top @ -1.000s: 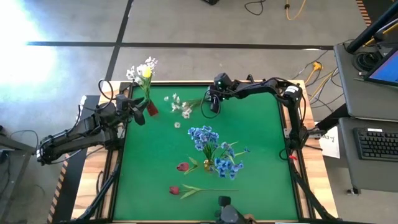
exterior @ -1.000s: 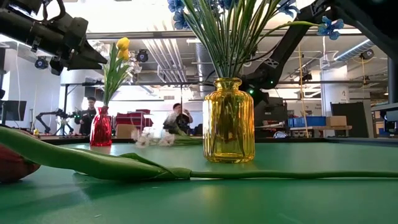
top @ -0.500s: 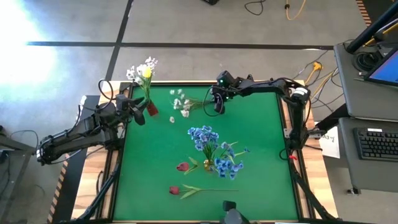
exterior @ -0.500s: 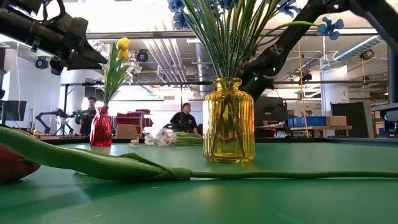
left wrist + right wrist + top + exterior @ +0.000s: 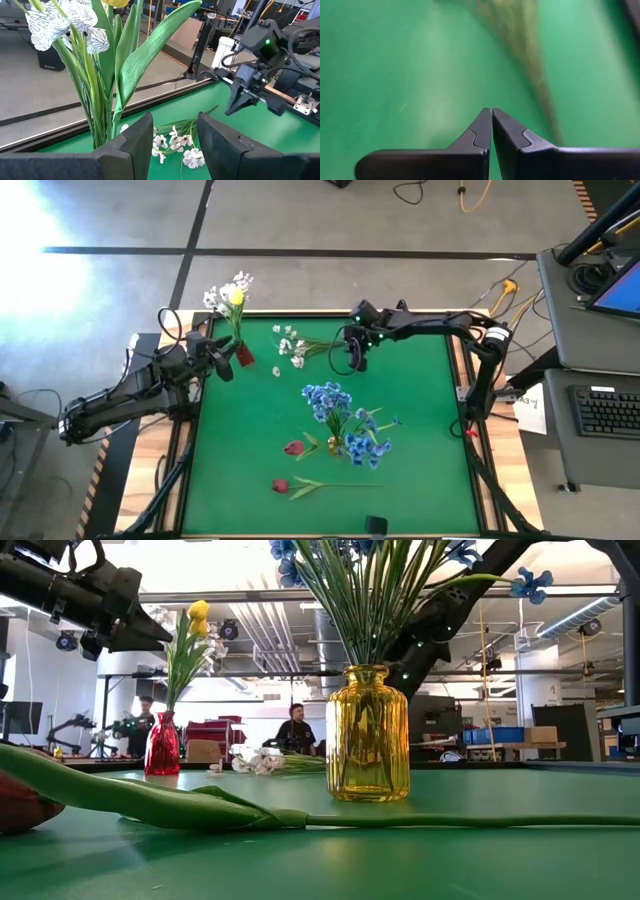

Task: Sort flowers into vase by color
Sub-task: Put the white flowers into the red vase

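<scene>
On the green tabletop (image 5: 420,480), blue flowers (image 5: 345,420) fill the yellow vase (image 5: 367,733); the right hand (image 5: 357,364), clenched and empty, hangs near the white spray (image 5: 292,346). The left hand (image 5: 222,366), fingers parted, waits beside the red vase (image 5: 243,354).

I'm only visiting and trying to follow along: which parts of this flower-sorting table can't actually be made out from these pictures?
- Blue flowers in the yellow vase: low view, cut off by the top edge.
- Red vase: high view, too small to count its stems.
- Red tulip: low view, cut off by the left edge.
- White blossom spray's stem: right wrist view, blurred.
- Right gripper: high view, fingertips too small.
</scene>
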Robot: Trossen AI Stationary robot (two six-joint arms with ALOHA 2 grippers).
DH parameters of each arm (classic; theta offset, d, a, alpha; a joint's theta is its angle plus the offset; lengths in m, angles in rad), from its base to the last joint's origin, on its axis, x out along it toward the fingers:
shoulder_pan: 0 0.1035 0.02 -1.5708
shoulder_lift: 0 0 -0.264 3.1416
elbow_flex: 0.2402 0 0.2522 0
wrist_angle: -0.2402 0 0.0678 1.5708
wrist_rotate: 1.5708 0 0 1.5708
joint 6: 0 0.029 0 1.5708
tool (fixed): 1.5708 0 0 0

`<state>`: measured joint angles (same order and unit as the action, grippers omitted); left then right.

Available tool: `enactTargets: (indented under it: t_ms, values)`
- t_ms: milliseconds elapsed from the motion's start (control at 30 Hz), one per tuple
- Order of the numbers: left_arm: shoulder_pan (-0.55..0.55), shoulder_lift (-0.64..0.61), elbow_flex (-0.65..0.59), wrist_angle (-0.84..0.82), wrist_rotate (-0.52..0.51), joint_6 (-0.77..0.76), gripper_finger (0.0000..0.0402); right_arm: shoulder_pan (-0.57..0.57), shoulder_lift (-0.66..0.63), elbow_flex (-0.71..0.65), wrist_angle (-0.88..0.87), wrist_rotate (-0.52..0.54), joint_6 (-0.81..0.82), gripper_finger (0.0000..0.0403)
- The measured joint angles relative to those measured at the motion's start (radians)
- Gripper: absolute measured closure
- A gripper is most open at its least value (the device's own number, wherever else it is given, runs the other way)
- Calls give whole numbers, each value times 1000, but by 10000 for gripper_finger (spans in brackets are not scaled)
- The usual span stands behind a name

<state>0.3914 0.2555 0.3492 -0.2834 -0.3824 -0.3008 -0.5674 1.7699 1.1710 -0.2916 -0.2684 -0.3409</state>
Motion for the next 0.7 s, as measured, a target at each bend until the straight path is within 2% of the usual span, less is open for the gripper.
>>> enactTargets:
  t_ms: [133, 267, 700]
  values:
    - [0, 0, 0, 0, 0, 0, 262, -3, 15, -29, 200, 0, -10, 389]
    - [0, 0, 0, -1, 0, 1, 262, -13, 55, -33, 290, -18, 0, 364]
    - [0, 1, 0, -1, 0, 8, 262, -13, 183, -12, 431, 12, 7, 184]
